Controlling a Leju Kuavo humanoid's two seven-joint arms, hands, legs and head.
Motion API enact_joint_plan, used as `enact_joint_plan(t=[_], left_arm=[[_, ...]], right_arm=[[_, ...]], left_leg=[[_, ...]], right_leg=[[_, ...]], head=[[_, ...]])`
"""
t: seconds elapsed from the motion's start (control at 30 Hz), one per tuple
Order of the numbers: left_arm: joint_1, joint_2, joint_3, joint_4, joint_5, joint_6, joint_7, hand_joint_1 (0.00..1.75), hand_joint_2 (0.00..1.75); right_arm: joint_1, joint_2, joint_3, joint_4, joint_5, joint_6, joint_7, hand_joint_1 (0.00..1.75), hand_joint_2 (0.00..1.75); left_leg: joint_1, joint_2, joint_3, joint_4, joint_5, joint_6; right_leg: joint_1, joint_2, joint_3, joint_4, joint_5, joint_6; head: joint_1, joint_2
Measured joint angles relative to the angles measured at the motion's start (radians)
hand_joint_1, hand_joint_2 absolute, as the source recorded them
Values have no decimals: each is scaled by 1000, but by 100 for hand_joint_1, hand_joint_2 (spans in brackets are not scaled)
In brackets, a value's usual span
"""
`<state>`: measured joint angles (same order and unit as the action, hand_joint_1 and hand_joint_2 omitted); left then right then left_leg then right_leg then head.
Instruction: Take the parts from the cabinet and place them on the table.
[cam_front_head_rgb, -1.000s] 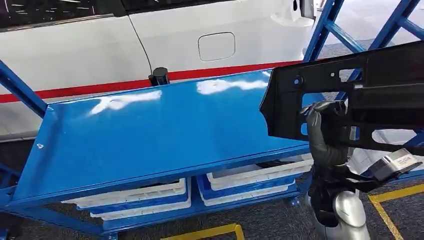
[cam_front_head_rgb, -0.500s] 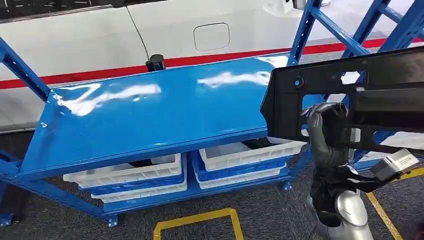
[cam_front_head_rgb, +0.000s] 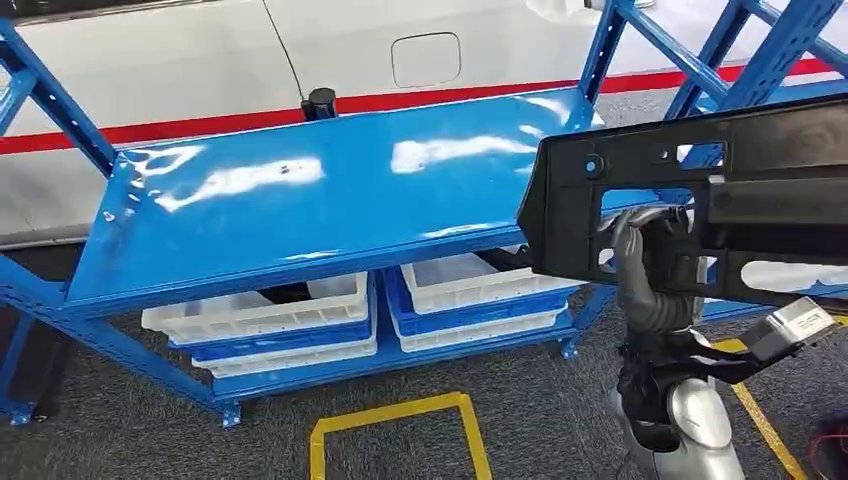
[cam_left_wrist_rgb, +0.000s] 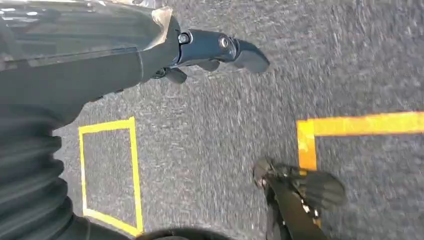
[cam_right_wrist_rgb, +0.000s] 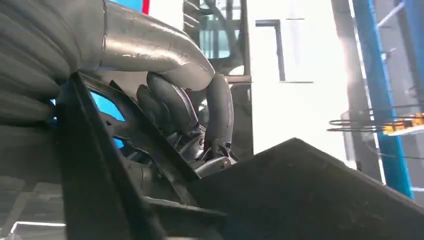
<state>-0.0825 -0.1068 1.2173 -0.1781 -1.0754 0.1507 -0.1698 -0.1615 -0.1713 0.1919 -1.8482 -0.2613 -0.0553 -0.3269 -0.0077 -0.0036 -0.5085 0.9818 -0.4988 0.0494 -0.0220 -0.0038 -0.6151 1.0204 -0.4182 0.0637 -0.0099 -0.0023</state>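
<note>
A large black plastic part (cam_front_head_rgb: 700, 190) with several cut-outs hangs in front of me at the right, level with the table's right end. My right hand (cam_front_head_rgb: 650, 270) grips it from below, fingers hooked through one opening. Close up, the dark fingers (cam_right_wrist_rgb: 200, 115) curl around a rib of the part (cam_right_wrist_rgb: 310, 190). The blue table (cam_front_head_rgb: 300, 200) has a bare, glossy top and stands ahead to the left. My left hand (cam_left_wrist_rgb: 165, 55) hangs over the grey floor, its fingers stretched out and holding nothing.
White and blue crates (cam_front_head_rgb: 260, 320) sit stacked on the shelf under the table top. A white car (cam_front_head_rgb: 300, 50) with a red stripe stands behind the table. Blue rack uprights (cam_front_head_rgb: 720, 60) rise at the right. A yellow floor marking (cam_front_head_rgb: 400, 430) lies before the table.
The whole picture has shifted: the camera has moved, so the table now shows farther off and more floor appears. My right hand still holds the black part the same way.
</note>
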Motion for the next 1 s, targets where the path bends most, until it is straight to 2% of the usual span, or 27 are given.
enact_joint_plan(t=[0.03, 0.07, 0.1, 0.13, 0.17, 0.2, 0.23, 0.27, 0.3, 0.33, 0.37, 0.4, 0.47, 0.5, 0.53, 0.57, 0.6, 0.63, 0.67, 0.7, 0.77, 0.8, 0.83, 0.87, 0.9, 0.97, 1.0], left_arm=[[-1, 0, 0, 0, 0, -2, 0, 0, 175], [-2, 1, 0, 0, -1, -4, 0, 0, 175], [-2, 2, 0, 0, -1, -4, -1, 0, 175], [-1, 2, 0, 0, -1, -5, -1, 0, 175], [-1, 2, 0, 0, -1, -6, -2, 0, 175], [-1, 1, 0, 0, -3, -7, -2, 0, 175], [-1, 1, 0, 0, -3, -8, -3, 0, 175], [-1, 1, 0, 0, -5, -9, -3, 0, 175], [-1, 1, -1, 0, -9, -11, -4, 0, 175], [-2, 1, -1, 0, -13, -14, -5, 0, 175], [-2, 2, -2, 0, -16, -14, -7, 0, 175], [-2, 2, -3, 0, -21, -15, -10, 0, 175], [-1, 3, -5, 0, -25, -15, -13, 0, 175], [1, 4, -5, 0, -27, -15, -13, 0, 175], [1, 5, -6, 0, -30, -15, -13, 0, 175], [2, 4, -7, 0, -33, -15, -13, 0, 175], [2, 3, -10, 1, -34, -15, -14, 0, 175], [2, 3, -11, 1, -34, -15, -14, 0, 175], [1, 3, -11, 1, -35, -15, -14, 0, 175], [1, 3, -11, 1, -35, -15, -14, 0, 175], [1, 3, -12, 1, -35, -15, -14, 0, 175], [1, 3, -13, 0, -37, -15, -15, 0, 175], [0, 3, -14, 0, -38, -15, -17, 0, 175], [-3, 4, -15, 0, -40, -15, -20, 0, 175], [-3, 4, -16, 0, -40, -15, -23, 0, 175], [-3, 3, -17, 0, -42, -15, -24, 0, 175], [-2, 3, -19, 0, -43, -15, -25, 0, 175]], right_arm=[[1, -2, 0, 0, -5, 0, -2, 175, 175], [0, -5, 0, 0, -7, 0, -4, 175, 175], [1, -8, 0, 0, -10, 0, -6, 175, 175], [2, -10, -1, 0, -13, 0, -8, 175, 175], [5, -12, -2, 0, -16, -1, -10, 175, 175], [10, -13, -3, 0, -23, -1, -13, 175, 175], [14, -13, -4, 0, -29, -1, -13, 175, 175], [18, -14, -6, -1, -36, -1, -14, 175, 175], [22, -14, -10, -6, -43, 0, -14, 175, 175], [25, -14, -17, -14, -48, 2, -14, 175, 175], [25, -14, -20, -18, -52, 5, -14, 175, 175], [32, -14, -24, -26, -56, 7, -15, 175, 175], [52, -15, -30, -35, -59, 14, -16, 175, 175], [63, -15, -31, -39, -61, 16, -16, 175, 175], [68, -15, -32, -43, -61, 21, -18, 175, 175], [76, -15, -34, -48, -61, 22, -18, 175, 175], [83, -15, -37, -55, -61, 25, -19, 175, 175], [89, -14, -40, -60, -61, 27, -21, 175, 175], [93, -14, -44, -62, -61, 27, -21, 175, 175], [98, -14, -45, -63, -61, 28, -21, 175, 175], [107, -14, -47, -67, -60, 29, -21, 175, 175], [110, -14, -48, -70, -60, 30, -21, 175, 175], [112, -14, -50, -74, -60, 31, -23, 175, 175], [117, -14, -53, -81, -59, 31, -25, 175, 175], [118, -14, -54, -86, -58, 32, -27, 175, 175], [124, -13, -54, -91, -55, 33, -30, 175, 175], [133, -14, -55, -97, -52, 33, -31, 175, 175]], left_leg=[[2, 6, -3, -7, 15, 5], [2, 7, -17, -7, 26, 14], [0, 8, -30, -7, 38, 13], [-2, 10, -45, -5, 49, 15], [-3, 12, -62, -3, 61, 15], [-3, 13, -79, -1, 72, 14], [-3, 14, -94, 0, 82, 12], [-2, 15, -109, 4, 91, 9], [-1, 14, -122, 9, 100, 5], [-2, 14, -133, 20, 106, -2], [-9, 13, -145, 33, 109, -6], [-9, 13, -147, 35, 119, -12], [-6, 13, -150, 28, 138, -21], [-6, 11, -153, 28, 147, -26], [-1, 7, -164, 41, 108, -34], [1, 5, -171, 76, 49, -42], [5, 4, -188, 146, -22, -50], [9, 4, -206, 224, -75, -56], [12, 4, -218, 291, -100, -59], [14, 4, -216, 330, -94, -61], [17, 5, -158, 287, -31, -60], [18, 4, -90, 200, 4, -56], [18, 1, -23, 109, 10, -50], [15, -5, 32, 22, -28, -42], [10, -6, 40, -4, -32, -38], [1, -6, 30, 0, -22, -25], [-1, -4, 24, -7, -8, -13]], right_leg=[[-2, 2, -17, 23, -33, -7], [-1, 2, -39, 70, -84, -20], [0, 2, -55, 137, -135, -28], [0, 2, -72, 209, -175, -30], [0, 3, -85, 276, -196, -23], [0, 2, -79, 309, -188, -11], [-1, 2, -55, 294, -162, 4], [-2, 2, -11, 242, -127, 18], [-3, 2, 45, 165, -104, 27], [-4, 1, 120, 63, -110, 25], [0, 1, 179, -23, -141, 14], [2, 5, 169, -28, -151, -3], [8, 4, 156, -25, -141, -18], [0, 2, 146, -29, -129, -31], [-6, -1, 139, -28, -118, -39], [-6, -1, 128, -28, -108, -50], [-6, -2, 115, -28, -95, -53], [-5, -2, 105, -27, -83, -54], [-4, -2, 89, -25, -71, -52], [-4, -2, 73, -23, -60, -50], [-4, -1, 46, -18, -44, -43], [-5, 0, 33, -14, -36, -39], [-5, 0, 27, -12, -29, -35], [-1, 0, 20, -12, -21, -28], [-2, -1, 18, -14, -13, -17], [-8, -2, 16, -22, 6, -2], [-6, -2, 15, -28, 17, 7]], head=[[-1, 0], [5, 0], [6, 0], [5, 0], [5, 0], [5, 0], [6, 0], [5, 0], [5, 0], [6, 0], [8, 0], [1, 0], [1, 0], [3, 0], [1, 0], [-2, 0], [-7, 0], [-5, 0], [-6, 0], [-5, 0], [-6, 0], [-6, 0], [-7, 0], [-6, 0], [-3, 0], [-10, 0], [-9, 0]])
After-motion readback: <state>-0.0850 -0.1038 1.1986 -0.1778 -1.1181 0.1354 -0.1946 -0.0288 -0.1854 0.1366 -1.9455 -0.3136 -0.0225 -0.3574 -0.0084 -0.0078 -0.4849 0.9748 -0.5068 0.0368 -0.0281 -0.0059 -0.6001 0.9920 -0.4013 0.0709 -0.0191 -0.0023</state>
